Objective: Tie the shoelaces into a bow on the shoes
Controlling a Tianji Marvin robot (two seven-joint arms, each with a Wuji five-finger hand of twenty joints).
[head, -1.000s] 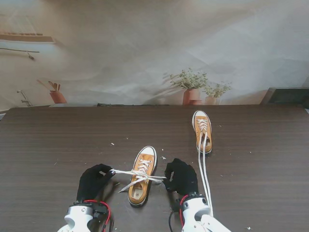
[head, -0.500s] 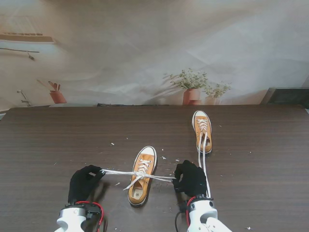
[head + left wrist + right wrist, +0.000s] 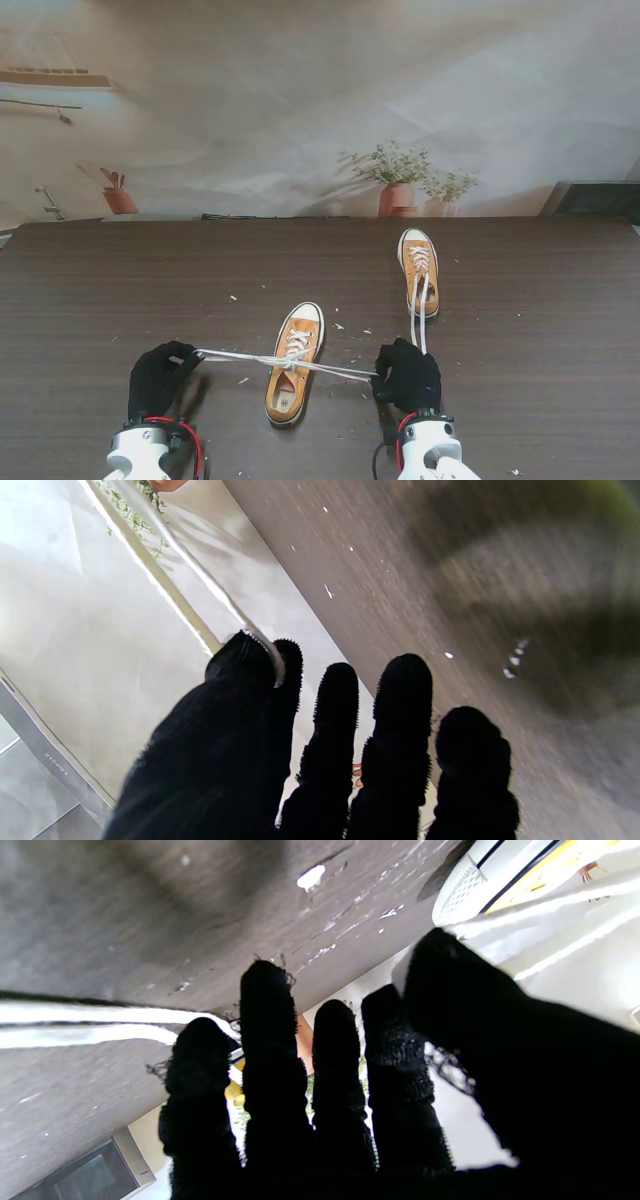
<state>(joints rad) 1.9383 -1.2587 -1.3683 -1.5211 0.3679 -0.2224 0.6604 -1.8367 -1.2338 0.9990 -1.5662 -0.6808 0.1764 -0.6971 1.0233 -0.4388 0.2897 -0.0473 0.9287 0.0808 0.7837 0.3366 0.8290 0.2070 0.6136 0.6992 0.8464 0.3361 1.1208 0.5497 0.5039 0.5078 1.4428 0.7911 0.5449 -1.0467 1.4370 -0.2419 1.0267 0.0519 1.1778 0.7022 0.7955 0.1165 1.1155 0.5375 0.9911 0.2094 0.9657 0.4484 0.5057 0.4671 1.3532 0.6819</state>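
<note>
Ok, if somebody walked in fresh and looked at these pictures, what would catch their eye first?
Probably the white shoelaces stretched taut sideways across the mustard-yellow canvas sneaker nearest me, one end pinched in each black-gloved hand: left hand, right hand. Next, the second yellow sneaker farther away on the right of the dark wooden table, its loose laces trailing toward me.

Three views: one high on the stand, one on each wrist.
We look steeply down on the table [image 3: 90, 290], far edge at 12 o'clock; wrist cameras sit close behind black-gloved fingers [image 3: 340, 700], inverted. All share the tabletop and the taut lace [image 3: 240, 357].
</note>
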